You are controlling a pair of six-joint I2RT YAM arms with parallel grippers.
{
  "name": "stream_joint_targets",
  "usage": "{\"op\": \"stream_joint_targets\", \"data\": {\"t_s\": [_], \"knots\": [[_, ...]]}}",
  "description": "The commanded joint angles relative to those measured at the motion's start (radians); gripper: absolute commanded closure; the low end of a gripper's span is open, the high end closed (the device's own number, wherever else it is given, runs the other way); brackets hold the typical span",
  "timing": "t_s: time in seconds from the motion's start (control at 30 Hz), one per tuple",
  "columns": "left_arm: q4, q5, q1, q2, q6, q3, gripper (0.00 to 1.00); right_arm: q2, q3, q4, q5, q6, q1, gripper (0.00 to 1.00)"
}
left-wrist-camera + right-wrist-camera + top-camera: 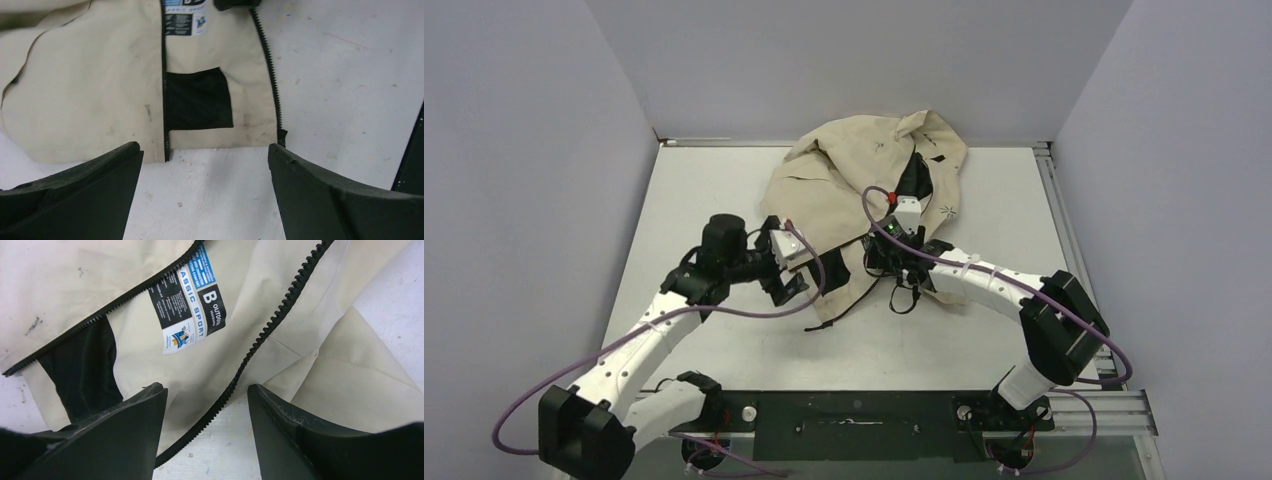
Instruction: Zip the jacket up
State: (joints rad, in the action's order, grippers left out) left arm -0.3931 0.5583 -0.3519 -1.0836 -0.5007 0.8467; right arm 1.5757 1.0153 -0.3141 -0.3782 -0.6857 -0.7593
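Observation:
The beige jacket (854, 170) lies crumpled at the back middle of the table, its front open and the black lining showing. My left gripper (792, 284) is open and empty, just short of the bottom hem. In the left wrist view the gripper (205, 152) faces the hem between the two black zipper lines (164, 100), with a black lining patch (199, 99) between them. My right gripper (894, 262) is open over the jacket's lower front. In the right wrist view the gripper (206, 395) straddles a zipper tooth line (270, 322) without touching it. The blue-white label (187, 305) lies just beyond.
The white table (714, 200) is walled at the back and both sides. A metal rail (1064, 230) runs along the right edge. A black base plate (854, 410) lies at the near edge. A black cord (849, 303) trails from the hem. Purple cables loop off both arms.

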Motion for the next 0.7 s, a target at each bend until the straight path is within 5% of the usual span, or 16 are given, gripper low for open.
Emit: {"op": "stream_joint_targets", "data": {"t_s": [0.0,0.3,0.67], "knots": [[0.238,-0.061,-0.131,0.100,-0.034,-0.111,0.04,-0.043,0.038,0.046,0.060,0.015,0.024,0.42],[0.519,-0.296,-0.359,0.068,0.021,-0.268,0.04,-0.063,0.099,0.043,0.130,0.019,0.029,0.78],[0.612,-0.398,-0.406,-0.143,0.169,-0.185,0.03,-0.082,0.221,-0.017,0.167,0.005,0.025,0.84]]}}
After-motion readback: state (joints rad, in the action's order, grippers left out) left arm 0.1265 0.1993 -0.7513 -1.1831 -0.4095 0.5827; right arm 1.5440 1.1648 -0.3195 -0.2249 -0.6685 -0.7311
